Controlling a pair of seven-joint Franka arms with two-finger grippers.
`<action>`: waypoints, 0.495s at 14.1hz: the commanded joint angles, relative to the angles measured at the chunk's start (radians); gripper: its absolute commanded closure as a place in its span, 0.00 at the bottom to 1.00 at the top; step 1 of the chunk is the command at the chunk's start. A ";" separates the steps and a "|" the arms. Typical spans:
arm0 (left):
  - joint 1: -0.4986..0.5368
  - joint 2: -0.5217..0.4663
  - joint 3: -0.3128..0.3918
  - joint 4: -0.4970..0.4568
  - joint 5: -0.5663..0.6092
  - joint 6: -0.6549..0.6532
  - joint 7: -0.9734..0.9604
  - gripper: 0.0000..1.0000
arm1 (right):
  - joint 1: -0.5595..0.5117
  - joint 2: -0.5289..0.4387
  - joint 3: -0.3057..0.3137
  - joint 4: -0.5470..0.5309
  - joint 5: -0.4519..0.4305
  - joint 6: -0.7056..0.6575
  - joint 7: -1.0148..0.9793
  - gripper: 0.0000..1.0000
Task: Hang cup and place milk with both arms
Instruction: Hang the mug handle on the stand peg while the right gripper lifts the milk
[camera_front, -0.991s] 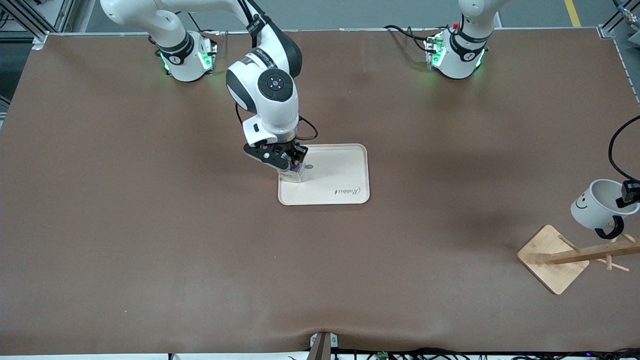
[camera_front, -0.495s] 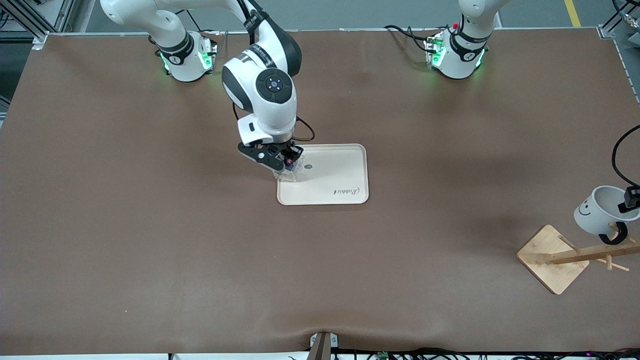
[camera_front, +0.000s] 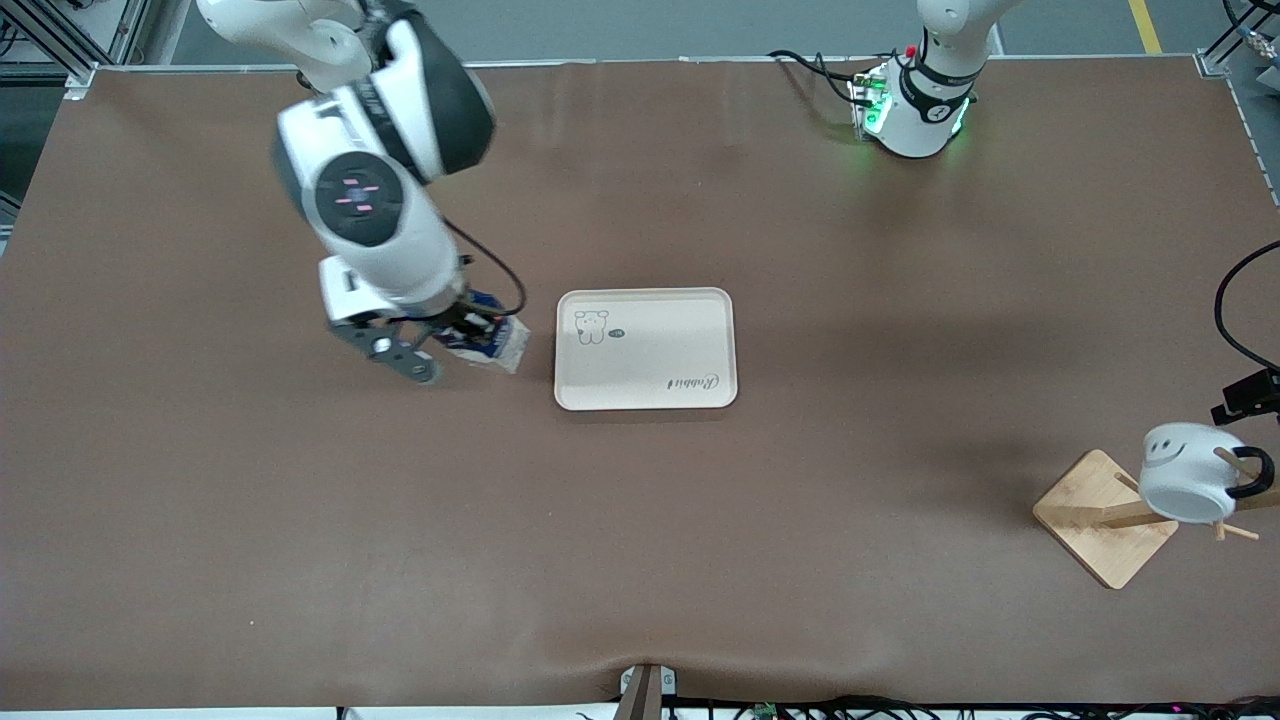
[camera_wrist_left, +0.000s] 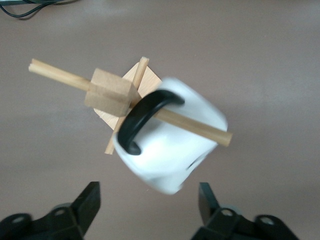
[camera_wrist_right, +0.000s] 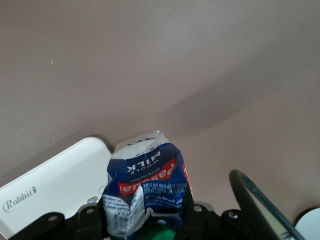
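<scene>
The cup (camera_front: 1188, 472), a white mug with a smiley face, hangs by its black handle on a peg of the wooden rack (camera_front: 1095, 512). In the left wrist view the handle (camera_wrist_left: 142, 117) is looped over the peg and the cup (camera_wrist_left: 172, 150) hangs free. My left gripper (camera_wrist_left: 149, 194) is open and empty, just clear of the cup; only a dark part of it (camera_front: 1245, 393) shows at the front view's edge. My right gripper (camera_front: 440, 345) is shut on the milk (camera_front: 492, 343), a crumpled blue carton (camera_wrist_right: 145, 182), tilted over the table beside the tray (camera_front: 650, 385).
The cream tray lies mid-table with a small dog print and the word Rabbit; its corner shows in the right wrist view (camera_wrist_right: 50, 192). The rack stands near the table's edge at the left arm's end. A black cable (camera_front: 1230, 310) hangs above it.
My right gripper has carried the milk off the tray toward the right arm's end. My left gripper has let go of the cup, which now hangs on the rack peg.
</scene>
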 joint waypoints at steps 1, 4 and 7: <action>-0.034 -0.049 -0.001 0.006 -0.007 -0.064 -0.095 0.00 | -0.121 -0.064 0.013 -0.028 0.005 -0.053 -0.079 1.00; -0.055 -0.099 -0.025 0.003 -0.008 -0.125 -0.257 0.00 | -0.273 -0.072 0.013 -0.040 -0.002 -0.053 -0.252 1.00; -0.056 -0.153 -0.054 -0.002 -0.007 -0.188 -0.337 0.00 | -0.434 -0.071 0.014 -0.080 -0.008 -0.036 -0.452 1.00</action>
